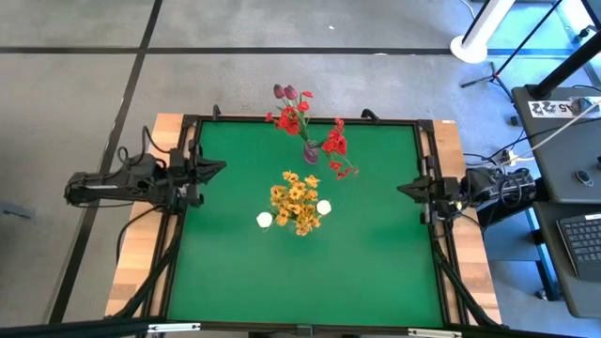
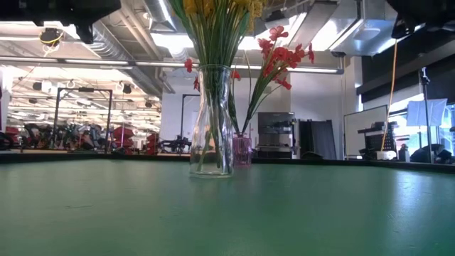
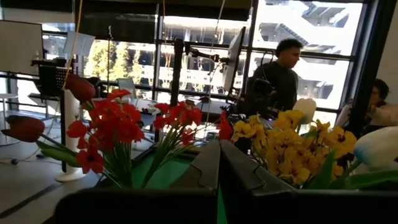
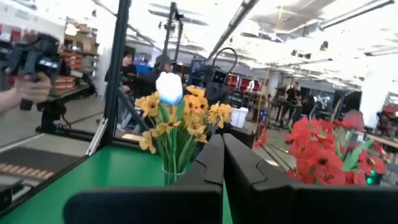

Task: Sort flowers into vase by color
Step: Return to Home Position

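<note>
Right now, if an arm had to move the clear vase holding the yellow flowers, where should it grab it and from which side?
Probably the narrow waist of the clear vase, with the fingers level, coming in from the left arm's side. The yellow flowers spread over its mouth, blocking a top-down reach, and the purple vase stands behind it, toward the right.

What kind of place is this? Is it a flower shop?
Probably not; it looks like a robot lab in a big workshop hall. The left arm and right arm sit at a green table, a keyboard lies on a desk beside it, and bare pipes run under the ceiling.
</note>
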Robot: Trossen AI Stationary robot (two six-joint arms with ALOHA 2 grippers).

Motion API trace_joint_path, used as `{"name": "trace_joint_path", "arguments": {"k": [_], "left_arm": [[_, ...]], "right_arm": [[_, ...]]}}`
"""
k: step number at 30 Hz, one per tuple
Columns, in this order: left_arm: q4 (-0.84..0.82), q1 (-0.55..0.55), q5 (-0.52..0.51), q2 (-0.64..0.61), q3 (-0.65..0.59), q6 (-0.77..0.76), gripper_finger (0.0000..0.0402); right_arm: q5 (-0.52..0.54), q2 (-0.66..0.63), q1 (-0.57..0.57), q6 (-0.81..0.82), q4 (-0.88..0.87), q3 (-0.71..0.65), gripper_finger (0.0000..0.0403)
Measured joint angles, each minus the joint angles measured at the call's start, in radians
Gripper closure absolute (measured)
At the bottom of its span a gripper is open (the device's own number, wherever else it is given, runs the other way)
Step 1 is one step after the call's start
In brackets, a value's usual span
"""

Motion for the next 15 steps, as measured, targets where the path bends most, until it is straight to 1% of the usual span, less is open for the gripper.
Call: {"name": "trace_joint_path", "arguments": {"k": [4,6,8,13,15], "left_arm": [[0.005,0.02,0.026,0.0,0.0,-0.025,0.0401],[0.005,0.027,0.026,0.001,0.0,-0.029,0.0401],[0.006,0.031,0.026,0.014,0.0,-0.031,0.0401],[0.006,0.041,0.026,0.031,0.0,-0.031,0.0401],[0.002,0.045,0.026,0.04,0.0,-0.032,0.0401]], "right_arm": [[0.088,0.0,0.0,0.075,-0.003,-0.011,0.0402],[0.109,0.0,0.0,0.092,-0.001,-0.011,0.0402],[0.119,0.0,0.0,0.094,-0.003,-0.011,0.0402],[0.25,0.002,0.0,0.099,-0.053,-0.011,0.0402],[0.26,0.003,0.0,0.11,-0.055,-0.011,0.0402]]}}
